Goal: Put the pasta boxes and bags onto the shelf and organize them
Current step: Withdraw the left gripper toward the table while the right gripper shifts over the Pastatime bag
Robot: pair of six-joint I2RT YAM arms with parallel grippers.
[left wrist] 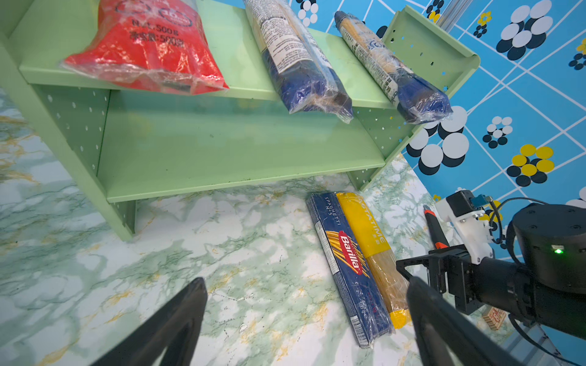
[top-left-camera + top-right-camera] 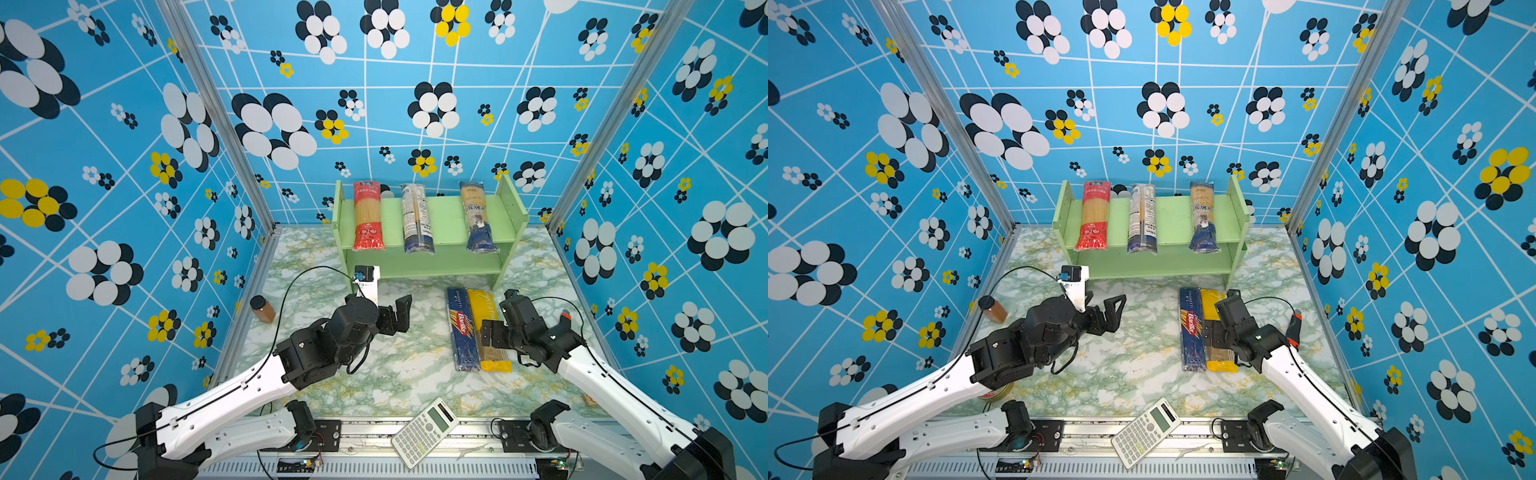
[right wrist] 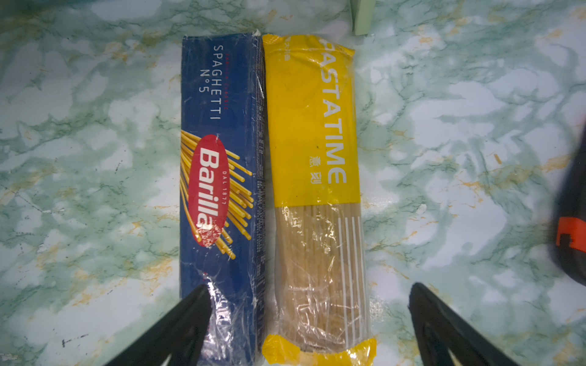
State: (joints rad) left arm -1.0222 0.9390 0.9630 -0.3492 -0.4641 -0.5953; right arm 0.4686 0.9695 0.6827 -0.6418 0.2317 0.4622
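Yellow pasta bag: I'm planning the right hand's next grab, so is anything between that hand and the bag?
Nothing visible lies between them. The open right hand hangs over the yellow pasta bag. But the Barilla box lies against the bag's side, and one finger is over the box.

The light-green shelf (image 1: 241,152) stands on the marble table (image 1: 222,253). Three packs lie crosswise and well apart on its upper tier, each overhanging the front edge. The red-ended bag (image 1: 149,54) is nearest one side panel, the clear/navy bag (image 1: 298,60) is in the middle, and the yellow-navy bag (image 1: 390,73) is by the other panel. On the table before the shelf, the dark blue Barilla box (image 1: 345,266) and the yellow bag (image 1: 371,240) lie touching along their long sides. The left gripper (image 1: 306,285) holds nothing, its black fingers (image 1: 177,323) spread wide. The right gripper (image 1: 418,269) is at the yellow bag's clear half, near a black-handled tool with an orange band (image 1: 434,228).
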